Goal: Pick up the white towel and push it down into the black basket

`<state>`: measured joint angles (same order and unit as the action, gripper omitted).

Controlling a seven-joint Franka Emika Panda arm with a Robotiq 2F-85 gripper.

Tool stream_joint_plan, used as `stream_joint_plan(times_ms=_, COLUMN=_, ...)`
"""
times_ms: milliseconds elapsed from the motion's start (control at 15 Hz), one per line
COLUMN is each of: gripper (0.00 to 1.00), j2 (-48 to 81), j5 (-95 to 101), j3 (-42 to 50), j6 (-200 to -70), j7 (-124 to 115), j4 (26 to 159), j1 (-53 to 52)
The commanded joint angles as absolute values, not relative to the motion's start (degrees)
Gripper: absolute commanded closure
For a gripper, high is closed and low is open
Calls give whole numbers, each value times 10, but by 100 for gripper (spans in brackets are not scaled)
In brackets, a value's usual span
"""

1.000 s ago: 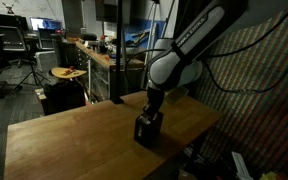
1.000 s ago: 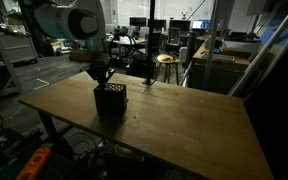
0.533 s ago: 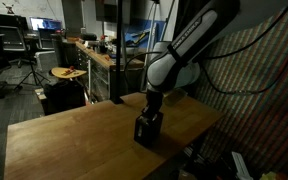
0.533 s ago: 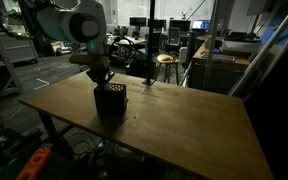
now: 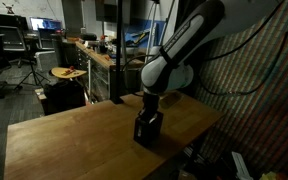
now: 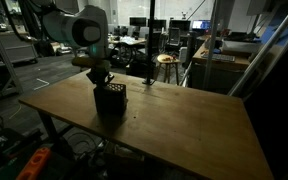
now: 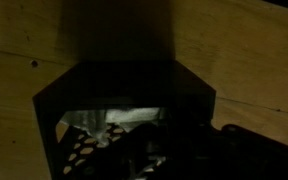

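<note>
**Towel in the basket, claw closed at its mouth**

We see the claw (image 5: pixel 150 108) pointing straight down at the top of the black basket (image 5: pixel 147 129), its fingers reaching into the opening. The jaws are all but fully closed. In the dim wrist view we cannot tell whether a fold of cloth is pinched between them. Just beneath, that view shows the white towel (image 7: pixel 109 118) as a pale crumpled patch inside the basket, below its dark rim. In both exterior views no cloth hangs over the sides or lies on the wooden table (image 6: pixel 184 120). The basket stands upright towards one end of the tabletop. We judge the task nearly done, with the towel gathered up and stuffed inside. What may remain is a last press to seat it, then letting go and lifting clear
</note>
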<state>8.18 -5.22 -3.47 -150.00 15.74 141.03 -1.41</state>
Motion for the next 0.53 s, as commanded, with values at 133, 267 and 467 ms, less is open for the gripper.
stream_joint_plan(times_ms=133, gripper=92, j2=102, j5=-81, j3=-46, j6=-1498, j7=189, j4=1391, j1=-2)
stream_joint_plan(times_ms=267, gripper=92, j2=104, j5=-84, j3=-47, j6=-1499, j7=194, j4=1391, j1=1)
stream_joint_plan(times_ms=467, gripper=92, j2=107, j5=-97, j3=-52, j6=-1503, j7=205, j4=1392, j1=6)
